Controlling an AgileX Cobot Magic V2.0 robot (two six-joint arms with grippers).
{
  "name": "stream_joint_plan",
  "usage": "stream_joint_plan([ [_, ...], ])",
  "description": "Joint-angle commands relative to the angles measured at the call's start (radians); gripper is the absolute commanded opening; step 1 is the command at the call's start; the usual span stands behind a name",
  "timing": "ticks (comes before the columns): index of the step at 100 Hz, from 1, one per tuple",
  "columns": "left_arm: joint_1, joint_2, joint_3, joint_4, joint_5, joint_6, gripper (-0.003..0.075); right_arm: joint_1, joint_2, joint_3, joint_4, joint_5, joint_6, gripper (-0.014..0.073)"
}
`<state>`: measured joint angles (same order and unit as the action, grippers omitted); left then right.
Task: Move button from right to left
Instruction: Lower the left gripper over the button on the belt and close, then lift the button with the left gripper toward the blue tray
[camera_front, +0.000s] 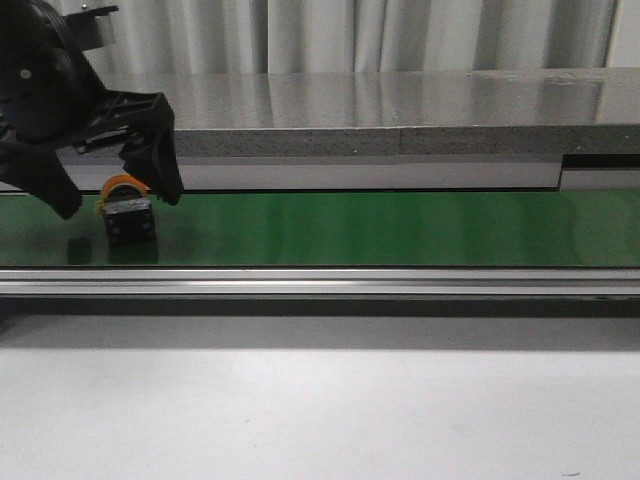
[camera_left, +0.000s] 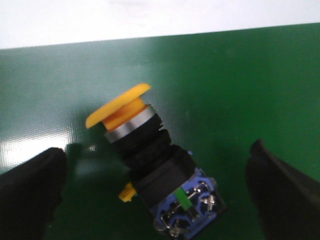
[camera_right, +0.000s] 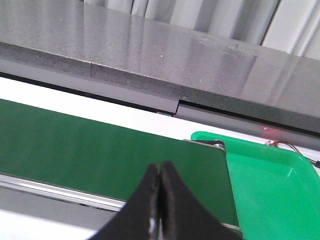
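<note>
The button (camera_front: 127, 212) lies tipped on the green belt (camera_front: 380, 228) at the frame's left, between the wide-spread left gripper (camera_front: 118, 196) fingers, untouched; the right gripper (camera_right: 160, 210) is pinched closed on nothing, grey curtains (camera_front: 400, 35) behind.

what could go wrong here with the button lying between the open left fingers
1. The button lies tilted on its side on the green belt, resting on its black body, so it may roll or pivot if a finger of the open left gripper nudges it.
2. The jaws stand wide on either side without touching it; closing off-centre could catch the cap and squirt it out.
</note>
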<state>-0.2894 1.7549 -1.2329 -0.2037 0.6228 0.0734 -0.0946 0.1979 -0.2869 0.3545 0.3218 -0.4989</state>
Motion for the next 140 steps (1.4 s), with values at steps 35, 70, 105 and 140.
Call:
stream_joint_plan([
  [35,0.005,-0.041,-0.027,0.015,-0.008,-0.014,0.0232,0.004,0.008,-0.027,0.01,-0.074,-0.008,-0.0068],
  [70,0.005,-0.069,-0.027,0.068,0.029,-0.014,0.0155,0.004,0.008,-0.027,0.01,-0.074,-0.008,-0.0068],
  [105,0.107,-0.227,-0.027,0.204,0.138,-0.014,0.0155,0.004,0.008,-0.027,0.01,-0.074,-0.008,-0.0068],
  [140,0.35,-0.249,-0.027,0.356,0.192,-0.012,0.0155,0.004,0.008,-0.027,0.01,-0.074,-0.008,-0.0068],
])
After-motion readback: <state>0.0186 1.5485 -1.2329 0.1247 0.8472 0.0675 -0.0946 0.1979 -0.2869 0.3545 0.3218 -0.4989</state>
